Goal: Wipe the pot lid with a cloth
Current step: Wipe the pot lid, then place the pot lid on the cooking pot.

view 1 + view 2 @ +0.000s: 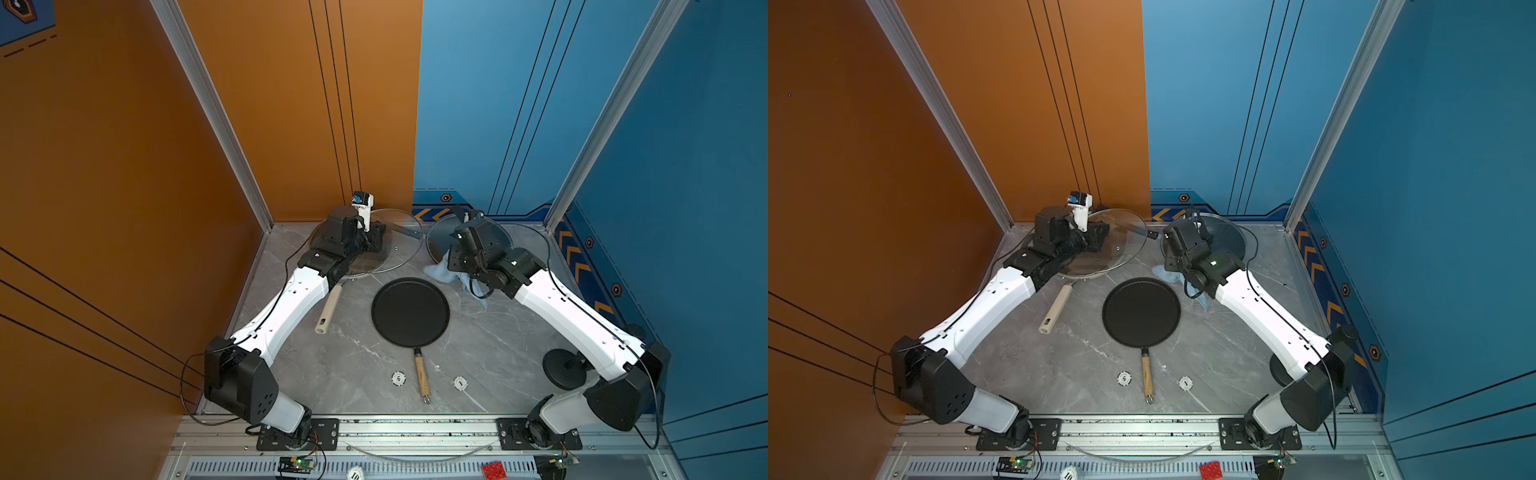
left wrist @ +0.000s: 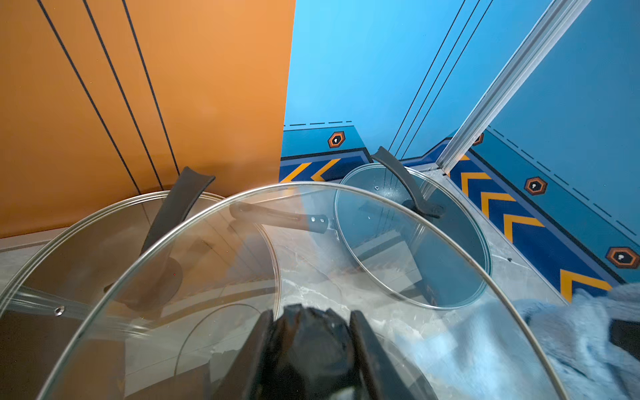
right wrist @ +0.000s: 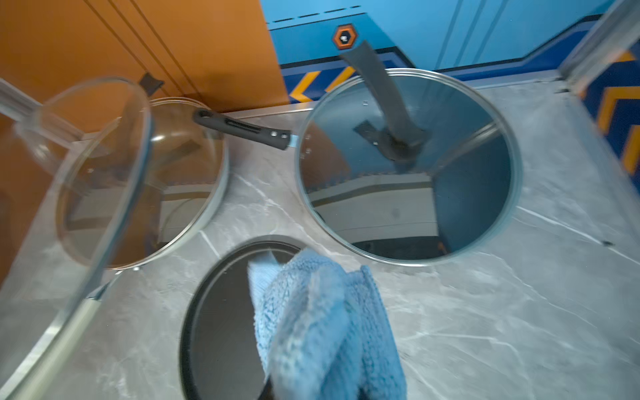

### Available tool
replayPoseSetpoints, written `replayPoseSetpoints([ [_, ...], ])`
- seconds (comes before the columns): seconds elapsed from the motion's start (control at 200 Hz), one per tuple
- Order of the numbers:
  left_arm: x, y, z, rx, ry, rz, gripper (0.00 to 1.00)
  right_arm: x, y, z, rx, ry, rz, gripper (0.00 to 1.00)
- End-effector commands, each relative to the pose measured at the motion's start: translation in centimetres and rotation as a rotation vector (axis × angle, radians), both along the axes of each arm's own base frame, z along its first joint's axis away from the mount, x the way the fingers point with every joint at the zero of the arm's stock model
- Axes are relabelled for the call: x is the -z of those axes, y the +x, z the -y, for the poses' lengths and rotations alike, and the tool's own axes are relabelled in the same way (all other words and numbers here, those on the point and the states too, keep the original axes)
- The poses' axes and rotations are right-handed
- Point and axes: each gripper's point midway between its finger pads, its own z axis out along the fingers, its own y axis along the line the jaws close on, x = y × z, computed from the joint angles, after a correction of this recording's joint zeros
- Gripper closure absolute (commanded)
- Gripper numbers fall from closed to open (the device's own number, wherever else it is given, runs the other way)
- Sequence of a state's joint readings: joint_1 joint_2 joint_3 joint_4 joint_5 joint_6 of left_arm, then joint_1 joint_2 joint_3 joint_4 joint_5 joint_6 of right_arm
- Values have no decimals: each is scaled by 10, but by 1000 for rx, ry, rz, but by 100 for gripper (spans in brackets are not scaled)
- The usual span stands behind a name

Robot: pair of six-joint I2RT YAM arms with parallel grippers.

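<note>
Left gripper (image 2: 310, 322) is clamped on the black knob (image 2: 311, 353) of a glass lid (image 2: 304, 270), which hangs tilted in the air at about 11 o'clock on the table (image 1: 498, 353). Right gripper (image 1: 455, 262) is clenched on the cloth (image 3: 322, 329), bunched and dangling at about 1 o'clock, just off the flat black pan (image 1: 410, 311). It is near the held lid's rim but, as far as I can tell, no longer on it. The wipe looks finished.

Now the risks. That lid is held by its knob alone. Push hard near the rim and it may twist in the jaws or slip, and right under it sits another glass lid (image 3: 138, 180): glass on glass. The black pan handle (image 3: 242, 130) pokes into the gap between the arms at 12 o'clock, so a wide sweep could clip it. The cloth's loose tail could drag across the flat pan or pull free.

The count: three glass lids, one held and two resting on pans, one of them (image 3: 408, 166) at 1 o'clock. Three pans. One cloth. Two white chips (image 1: 398, 378) on the table, a third on the front rail. One red brick (image 1: 493, 471).
</note>
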State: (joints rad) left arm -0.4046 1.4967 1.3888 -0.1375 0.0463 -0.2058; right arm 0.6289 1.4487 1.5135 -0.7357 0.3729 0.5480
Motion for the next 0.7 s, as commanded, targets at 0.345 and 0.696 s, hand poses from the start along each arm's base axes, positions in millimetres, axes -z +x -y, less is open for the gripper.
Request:
replayPoseSetpoints([
  [0.345, 6, -65, 29, -48, 100, 88, 72, -87, -62, 124, 181, 61, 263, 92],
  [0.696, 103, -93, 64, -161, 124, 40, 71, -96, -99, 149, 140, 96, 261, 90],
])
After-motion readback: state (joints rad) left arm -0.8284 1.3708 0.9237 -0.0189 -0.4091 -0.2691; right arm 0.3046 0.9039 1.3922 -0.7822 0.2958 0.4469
